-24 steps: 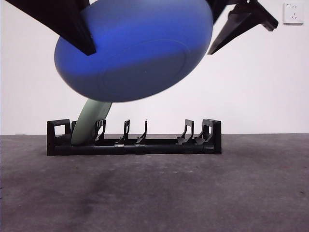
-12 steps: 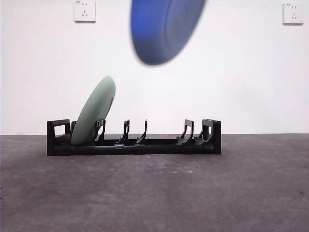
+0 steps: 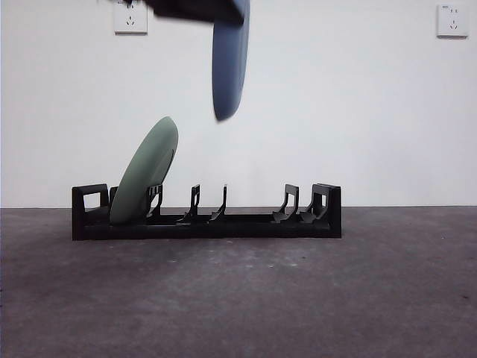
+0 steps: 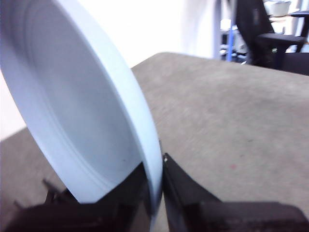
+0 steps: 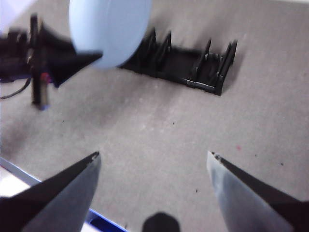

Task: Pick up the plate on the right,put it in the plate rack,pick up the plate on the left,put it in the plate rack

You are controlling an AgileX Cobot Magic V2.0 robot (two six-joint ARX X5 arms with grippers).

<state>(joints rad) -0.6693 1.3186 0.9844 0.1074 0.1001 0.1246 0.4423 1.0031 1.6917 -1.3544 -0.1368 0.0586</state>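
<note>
A green plate [image 3: 146, 170] leaning rightward fills the rack's [image 3: 206, 224] left end. The dividers to its right stand free, with open air above them beneath a hanging blue plate [image 3: 228, 66].

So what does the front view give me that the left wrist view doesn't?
Only the front view shows the green plate leaning in the plate rack near its left end, the free slots beside it, and two wall sockets. Both views show the left gripper clamping the blue plate at its rim. Both show the blue plate held edge-on above the table.
</note>
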